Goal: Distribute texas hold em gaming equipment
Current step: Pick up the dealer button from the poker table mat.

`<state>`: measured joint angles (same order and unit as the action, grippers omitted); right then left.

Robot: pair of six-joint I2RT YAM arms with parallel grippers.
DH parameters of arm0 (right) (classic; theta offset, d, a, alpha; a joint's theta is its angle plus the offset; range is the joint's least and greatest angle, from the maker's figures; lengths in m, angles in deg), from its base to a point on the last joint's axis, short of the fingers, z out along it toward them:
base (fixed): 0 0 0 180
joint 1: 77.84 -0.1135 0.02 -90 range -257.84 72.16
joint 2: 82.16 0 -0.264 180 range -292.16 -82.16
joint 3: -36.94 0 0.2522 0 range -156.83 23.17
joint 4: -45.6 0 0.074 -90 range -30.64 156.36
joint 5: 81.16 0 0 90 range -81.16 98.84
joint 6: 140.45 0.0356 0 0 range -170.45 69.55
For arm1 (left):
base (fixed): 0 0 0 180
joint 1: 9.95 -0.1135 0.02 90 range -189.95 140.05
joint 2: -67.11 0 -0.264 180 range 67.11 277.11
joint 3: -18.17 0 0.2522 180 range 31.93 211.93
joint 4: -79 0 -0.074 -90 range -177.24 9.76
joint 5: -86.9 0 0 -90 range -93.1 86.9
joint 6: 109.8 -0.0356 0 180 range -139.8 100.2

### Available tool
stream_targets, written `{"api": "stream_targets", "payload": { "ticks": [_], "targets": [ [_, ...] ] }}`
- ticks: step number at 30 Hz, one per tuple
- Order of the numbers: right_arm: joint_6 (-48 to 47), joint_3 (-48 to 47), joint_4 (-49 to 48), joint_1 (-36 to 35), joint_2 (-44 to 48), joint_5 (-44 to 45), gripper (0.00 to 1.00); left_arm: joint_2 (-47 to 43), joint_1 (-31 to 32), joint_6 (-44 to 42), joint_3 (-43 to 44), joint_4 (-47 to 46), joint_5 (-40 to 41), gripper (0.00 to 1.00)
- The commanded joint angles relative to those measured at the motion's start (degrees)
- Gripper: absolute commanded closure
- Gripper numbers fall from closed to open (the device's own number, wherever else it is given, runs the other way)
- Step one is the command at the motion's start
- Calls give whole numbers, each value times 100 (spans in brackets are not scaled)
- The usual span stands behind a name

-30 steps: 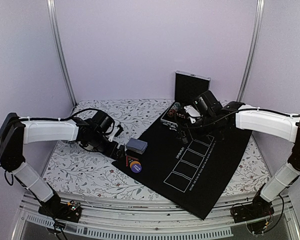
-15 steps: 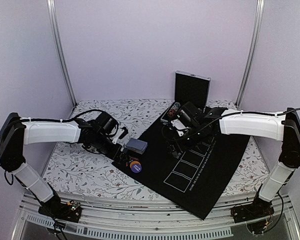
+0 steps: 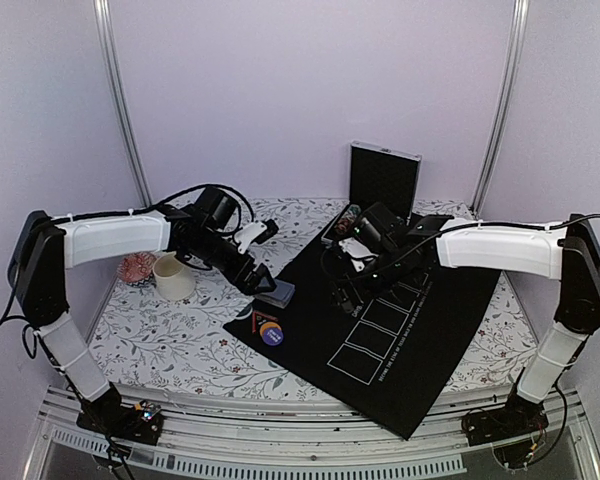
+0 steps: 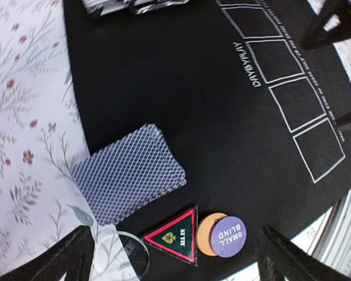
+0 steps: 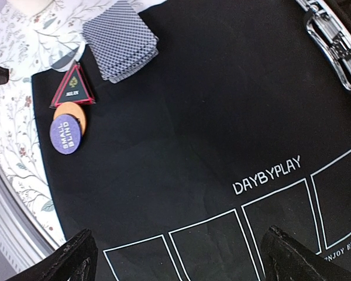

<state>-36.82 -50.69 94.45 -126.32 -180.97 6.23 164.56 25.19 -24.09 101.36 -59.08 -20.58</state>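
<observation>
Cards (image 4: 128, 171) sit in a neat face-down stack right on the edge of the black mat (image 3: 400, 370), partly over the flowery cloth (image 4: 23, 117). A purple disc (image 4: 228, 235) overlaps an orange disc (image 4: 203, 233), just beside a triangle marker (image 4: 178, 237). Left pincer (image 4: 178, 257) hangs over them wide open, gripping nothing – right pincer (image 5: 178, 257) same, open and empty above the mat's printed boxes

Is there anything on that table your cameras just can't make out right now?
- Top view: the chip tray is partly hidden by the right arm; its contents are too small to count.
- Both wrist views: the orange disc lies under the purple disc, so any lettering is covered.
- Top view: the reddish thing beside the cup is too small to identify.
</observation>
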Motion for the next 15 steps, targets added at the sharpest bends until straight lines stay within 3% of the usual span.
{"api": "stream_targets", "payload": {
  "ticks": [1,6,10,15],
  "targets": [
    [-258,48,-312,267,144,-419,1,31,-55,-2209,438,253,-1273,2],
    [-411,385,-464,521,504,-601,1,88,-295,-4115,552,697,-1773,2],
    [-564,763,-650,717,783,-695,1,385,-651,-5115,979,1341,-2090,2],
    [-546,973,-792,1017,876,-880,1,753,-1049,-6087,1205,1367,-2320,2]
  ]
}}
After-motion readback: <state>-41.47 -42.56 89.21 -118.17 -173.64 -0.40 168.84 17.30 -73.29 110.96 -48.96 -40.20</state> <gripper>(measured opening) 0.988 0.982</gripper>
